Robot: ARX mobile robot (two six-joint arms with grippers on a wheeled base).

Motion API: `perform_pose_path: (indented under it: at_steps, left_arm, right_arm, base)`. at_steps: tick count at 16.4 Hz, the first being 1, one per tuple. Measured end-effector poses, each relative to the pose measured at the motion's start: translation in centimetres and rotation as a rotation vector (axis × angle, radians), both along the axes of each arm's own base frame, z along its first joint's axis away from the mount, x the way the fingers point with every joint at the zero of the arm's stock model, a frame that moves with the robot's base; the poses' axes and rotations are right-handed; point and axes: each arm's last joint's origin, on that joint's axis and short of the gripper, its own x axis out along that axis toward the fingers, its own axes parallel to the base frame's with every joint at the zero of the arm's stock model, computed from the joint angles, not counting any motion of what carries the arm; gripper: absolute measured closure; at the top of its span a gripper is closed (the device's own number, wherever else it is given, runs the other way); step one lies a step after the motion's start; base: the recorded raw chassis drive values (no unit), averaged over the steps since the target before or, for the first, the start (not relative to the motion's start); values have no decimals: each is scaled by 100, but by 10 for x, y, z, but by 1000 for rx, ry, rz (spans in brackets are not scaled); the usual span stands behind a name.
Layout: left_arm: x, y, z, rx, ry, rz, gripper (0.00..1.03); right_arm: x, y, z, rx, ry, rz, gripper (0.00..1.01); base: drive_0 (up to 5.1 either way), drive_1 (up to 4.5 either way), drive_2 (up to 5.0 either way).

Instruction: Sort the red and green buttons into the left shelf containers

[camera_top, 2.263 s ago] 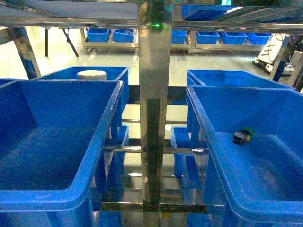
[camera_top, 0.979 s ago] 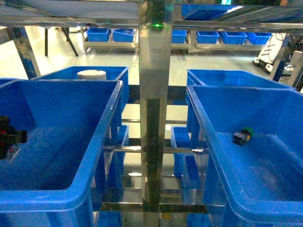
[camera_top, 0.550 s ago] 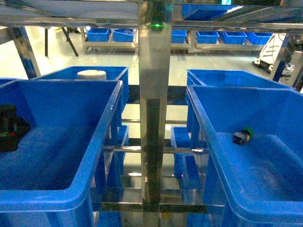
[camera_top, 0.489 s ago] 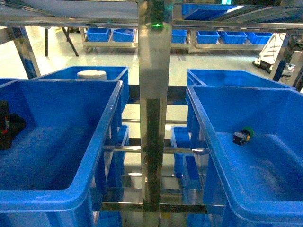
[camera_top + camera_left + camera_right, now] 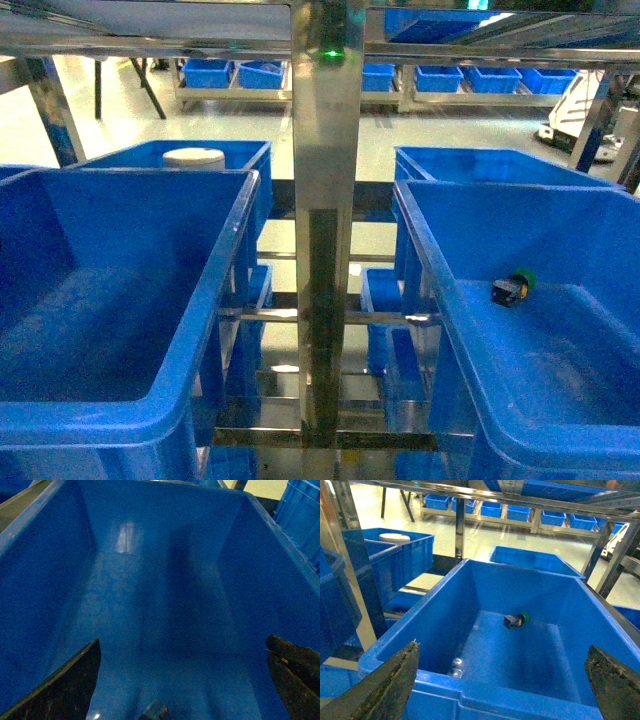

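a green-capped button is seen lying near the back wall of the right blue bin. the left claw is spread open inside the left blue bin. the right claw is held open too.

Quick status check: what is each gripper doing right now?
Left gripper: open, holding nothing, over a blue bin.
Right gripper: open, holding nothing.

Glossy plastic bins, shiny metal shelf post

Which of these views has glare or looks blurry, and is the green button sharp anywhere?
Left wrist view: soft, dim, a pale glare patch on the left bin's back wall. Head view: green button small, slightly blurred. Right wrist view: sharpest on it.
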Motion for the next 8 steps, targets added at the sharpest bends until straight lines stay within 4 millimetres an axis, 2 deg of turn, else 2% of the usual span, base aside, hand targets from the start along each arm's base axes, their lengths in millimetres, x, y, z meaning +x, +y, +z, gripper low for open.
perform_pose_path:
  at_steps: [2,5,8]
  left_arm:
    - [-16,3,3,-27,-26,15,5]
    - [-47,5,20,-90,-130,30,5]
    - [-81,4,38,-41,-334,159,5]
  right_arm:
    - [0,0,0,0,0,0,3]
    - [0,0,0,0,0,0,3]
    - [0,0,0,0,0,0,3]
  base:
    - [0,0,0]
    - [0,0,0]
    - [0,0,0]
